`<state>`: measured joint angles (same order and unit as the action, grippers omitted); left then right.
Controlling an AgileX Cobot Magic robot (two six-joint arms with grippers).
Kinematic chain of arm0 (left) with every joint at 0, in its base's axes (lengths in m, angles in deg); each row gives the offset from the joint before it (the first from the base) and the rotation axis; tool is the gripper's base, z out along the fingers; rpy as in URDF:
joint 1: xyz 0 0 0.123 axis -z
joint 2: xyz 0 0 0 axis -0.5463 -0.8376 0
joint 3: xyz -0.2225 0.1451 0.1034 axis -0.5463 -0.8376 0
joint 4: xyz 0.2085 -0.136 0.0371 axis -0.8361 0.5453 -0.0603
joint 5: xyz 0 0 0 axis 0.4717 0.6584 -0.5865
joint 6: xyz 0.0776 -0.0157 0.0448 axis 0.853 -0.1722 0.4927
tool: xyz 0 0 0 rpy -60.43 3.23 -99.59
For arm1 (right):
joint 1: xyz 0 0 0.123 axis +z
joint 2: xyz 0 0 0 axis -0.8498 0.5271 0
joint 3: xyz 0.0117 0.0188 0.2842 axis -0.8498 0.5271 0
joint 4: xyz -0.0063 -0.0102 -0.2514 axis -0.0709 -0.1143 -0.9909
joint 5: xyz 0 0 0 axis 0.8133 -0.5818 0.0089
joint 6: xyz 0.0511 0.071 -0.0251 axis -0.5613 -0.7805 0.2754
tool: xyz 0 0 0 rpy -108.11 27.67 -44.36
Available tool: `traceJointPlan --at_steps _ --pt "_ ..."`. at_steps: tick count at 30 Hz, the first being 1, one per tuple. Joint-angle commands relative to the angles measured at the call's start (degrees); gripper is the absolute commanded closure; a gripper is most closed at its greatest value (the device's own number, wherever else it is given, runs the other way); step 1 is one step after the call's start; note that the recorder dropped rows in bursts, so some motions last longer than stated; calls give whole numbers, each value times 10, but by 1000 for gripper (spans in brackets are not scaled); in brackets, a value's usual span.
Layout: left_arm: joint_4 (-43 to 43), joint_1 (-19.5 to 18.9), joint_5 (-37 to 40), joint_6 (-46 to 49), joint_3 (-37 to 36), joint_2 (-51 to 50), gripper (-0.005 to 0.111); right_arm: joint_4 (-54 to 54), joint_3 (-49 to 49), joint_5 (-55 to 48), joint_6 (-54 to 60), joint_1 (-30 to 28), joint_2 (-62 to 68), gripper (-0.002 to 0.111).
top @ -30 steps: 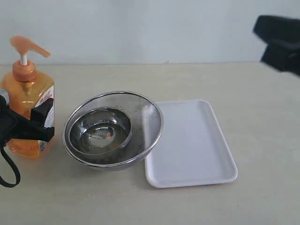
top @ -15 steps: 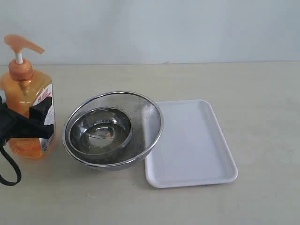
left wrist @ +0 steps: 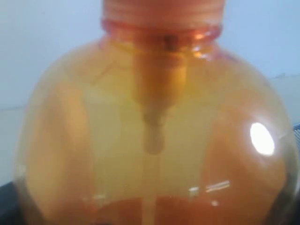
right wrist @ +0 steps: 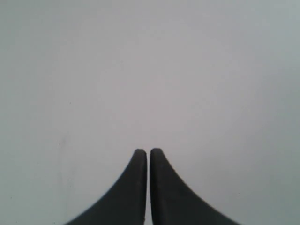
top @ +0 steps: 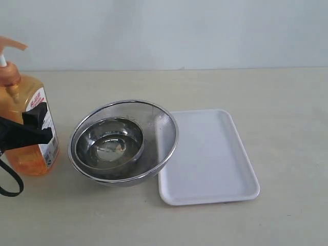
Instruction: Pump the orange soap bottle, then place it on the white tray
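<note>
The orange soap bottle (top: 29, 156) stands at the far left edge of the exterior view, its pump head partly cut off by the frame. My left gripper (top: 28, 131) holds the bottle's body, with a black finger (top: 37, 123) lying across the white-and-red label. In the left wrist view the translucent orange soap bottle (left wrist: 154, 140) fills the picture and hides the fingers. The white tray (top: 210, 159) lies flat to the right of the bowls, with nothing on it. My right gripper (right wrist: 148, 152) is shut with nothing in it, faces a plain pale surface, and is outside the exterior view.
A steel mesh bowl (top: 165, 130) with a smaller steel bowl (top: 110, 143) inside it sits between the bottle and the tray, touching the tray's left rim. A black cable loop (top: 10, 184) hangs below my left gripper. A pale wall stands behind the beige table (top: 287, 102).
My left gripper has tipped the bottle leftward, so the pump head now runs off the frame. The right arm, seen at the upper right a second ago, has left the exterior view.
</note>
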<state>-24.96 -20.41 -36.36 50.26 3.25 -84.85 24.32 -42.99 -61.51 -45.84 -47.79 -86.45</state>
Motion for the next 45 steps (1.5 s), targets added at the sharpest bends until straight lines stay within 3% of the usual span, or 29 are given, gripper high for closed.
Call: traceJointPlan --at_steps 1,11,37,40,45 --pt "6 5 12 -27 1 0 102 0 -1 15 1 -2 -2 108" --pt "6 5 17 -72 1 0 102 -2 -1 17 1 -2 -2 108" --pt "6 5 21 -70 1 0 102 -1 -1 3 -1 -2 -2 108" --pt "5 5 21 -70 1 0 102 -19 -1 -86 25 -2 -2 108" --pt "5 5 21 -70 1 0 102 -139 5 -349 54 -2 -2 108"
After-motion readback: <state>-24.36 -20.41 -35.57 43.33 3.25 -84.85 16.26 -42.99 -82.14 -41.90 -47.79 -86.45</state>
